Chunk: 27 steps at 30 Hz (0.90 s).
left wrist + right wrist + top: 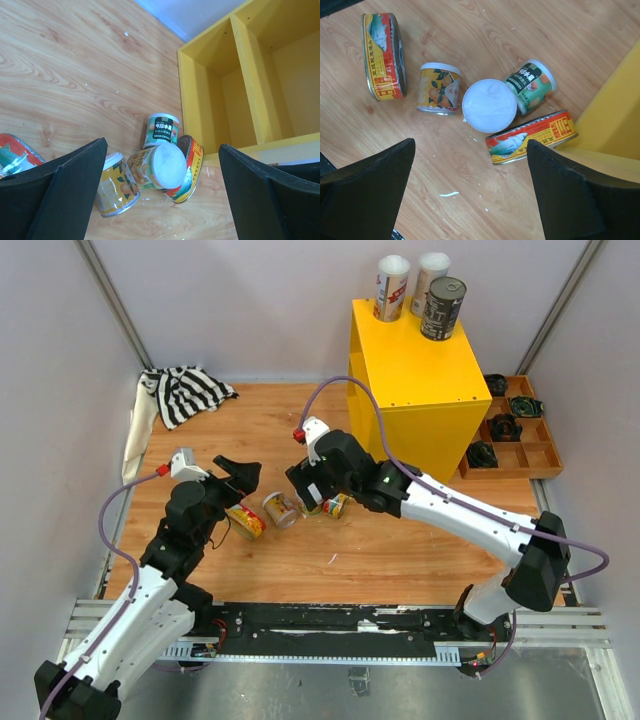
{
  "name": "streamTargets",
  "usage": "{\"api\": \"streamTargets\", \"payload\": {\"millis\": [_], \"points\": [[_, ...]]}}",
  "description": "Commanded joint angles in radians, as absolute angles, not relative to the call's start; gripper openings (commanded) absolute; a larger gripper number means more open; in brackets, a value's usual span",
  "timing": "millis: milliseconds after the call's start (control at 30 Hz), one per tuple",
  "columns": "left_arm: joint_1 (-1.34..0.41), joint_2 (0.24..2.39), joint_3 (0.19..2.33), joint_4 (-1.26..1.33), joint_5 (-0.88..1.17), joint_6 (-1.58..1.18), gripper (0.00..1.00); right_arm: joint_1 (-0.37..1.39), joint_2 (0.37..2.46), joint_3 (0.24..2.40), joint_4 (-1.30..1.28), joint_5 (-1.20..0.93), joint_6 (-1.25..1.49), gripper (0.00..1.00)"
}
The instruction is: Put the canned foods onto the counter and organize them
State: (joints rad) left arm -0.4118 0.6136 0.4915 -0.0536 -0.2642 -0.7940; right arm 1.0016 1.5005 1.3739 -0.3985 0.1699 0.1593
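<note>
Three tall cans (392,288) stand on top of the yellow counter (425,390). Five cans lie on the wooden floor in front of it. In the right wrist view they are a yellow-and-red fish can (382,55), an orange-fruit can (439,89), a white-lidded can (489,105), a green can (530,86) and a second fish can (532,136). My right gripper (471,145) hovers open above them, empty. My left gripper (162,147) is open and empty, facing the white-lidded can (157,166) and the counter's open shelves (240,85). In the top view the left gripper (238,480) and right gripper (305,490) flank the cluster.
A wooden compartment tray (545,445) with black round parts sits right of the counter. A striped cloth (185,390) lies at the back left. Grey walls close in the floor on three sides.
</note>
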Motion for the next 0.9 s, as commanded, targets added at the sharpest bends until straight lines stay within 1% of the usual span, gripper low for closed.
{"api": "streamTargets", "payload": {"millis": [0,267,400,467,867], "points": [[-0.398,0.618,0.479,-0.045,-0.246,-0.806,0.98,1.013,1.537,1.343,-0.333,0.129,0.196,0.94],[-0.392,0.616,0.472,-0.051,-0.241,-0.816,0.98,1.003,1.628,1.338,-0.321,0.118,0.196,0.97],[-0.389,0.611,0.462,-0.053,-0.242,-0.827,0.98,0.983,1.67,1.347,-0.316,0.112,0.206,1.0],[-0.39,0.61,0.46,-0.05,-0.241,-0.83,0.98,0.973,1.688,1.353,-0.313,0.112,0.208,0.98],[-0.385,0.621,0.459,-0.044,-0.244,-0.835,0.98,0.922,1.758,1.355,-0.31,0.122,0.233,0.98]]}}
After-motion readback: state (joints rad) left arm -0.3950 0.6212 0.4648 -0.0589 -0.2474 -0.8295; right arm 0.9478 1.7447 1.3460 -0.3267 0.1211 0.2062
